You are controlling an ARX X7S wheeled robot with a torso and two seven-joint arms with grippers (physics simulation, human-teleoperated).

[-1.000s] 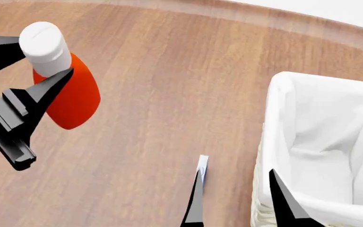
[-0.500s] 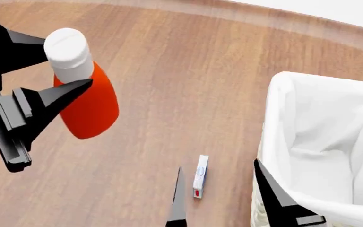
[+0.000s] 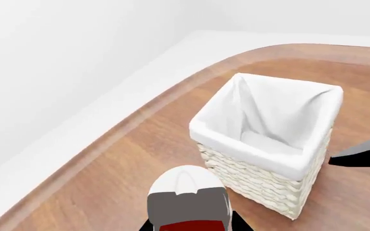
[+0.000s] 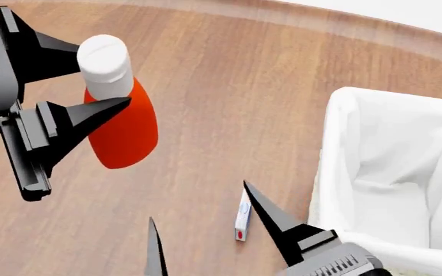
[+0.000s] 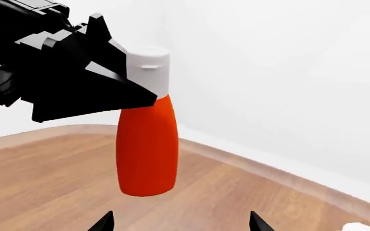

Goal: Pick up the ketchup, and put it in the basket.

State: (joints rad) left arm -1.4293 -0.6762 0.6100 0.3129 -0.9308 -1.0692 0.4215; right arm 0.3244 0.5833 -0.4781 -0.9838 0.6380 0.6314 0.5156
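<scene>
The left end effector (image 4: 98,77) grips the ketchup (image 4: 121,129) by its neck just under the white cap (image 4: 106,64), holding it lifted clear of the wooden desk (image 4: 229,92) at the left of the scene. The right wrist view shows the bottle's (image 5: 148,147) long axis upright, cap on top and rounded base hanging free above the wood. The basket (image 4: 393,184) stands on the desk well apart to the right, its white liner folded over the rim and its woven wall visible in the left wrist view (image 3: 256,180). The right end effector (image 4: 209,230), at the near edge, has its fingers spread wide and holds nothing. A small white box (image 4: 242,221) lies flat on the desk just left of the basket.
</scene>
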